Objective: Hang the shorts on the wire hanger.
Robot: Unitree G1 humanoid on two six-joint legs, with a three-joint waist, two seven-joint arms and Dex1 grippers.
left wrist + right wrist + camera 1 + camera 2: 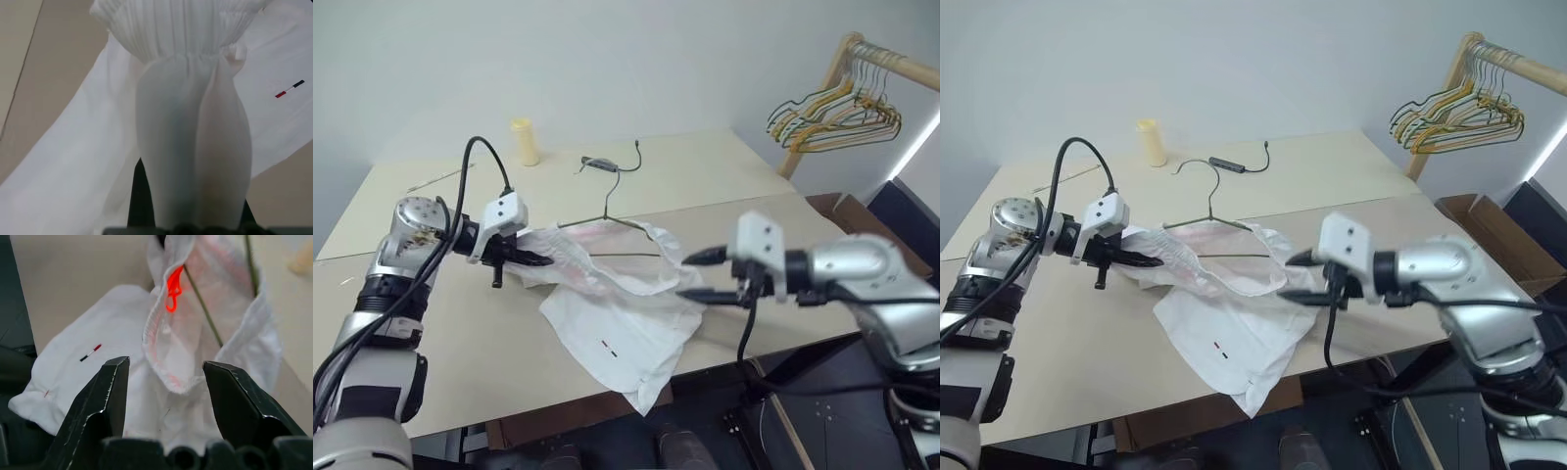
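Note:
The white shorts (619,318) lie crumpled on the table (705,176), one leg trailing toward the front edge, with two tiny marks (610,347) near the hem. The thin grey wire hanger (608,201) lies partly inside the shorts, its hook pointing to the table's far side; its wire (203,308) runs through the cloth. My left gripper (524,260) is shut on the shorts' gathered waistband (181,34), and cloth drapes over its fingers. My right gripper (690,276) stands open just right of the shorts, fingers (105,401) wide apart with the cloth's edge just beyond them.
A pale yellow cylinder (523,141) stands at the table's far side, with a dark cable (631,157) beside the hanger's hook. A wooden rack (847,49) with a bunch of coloured hangers (837,116) stands at the right. A cardboard box (1489,235) sits past the table's right edge.

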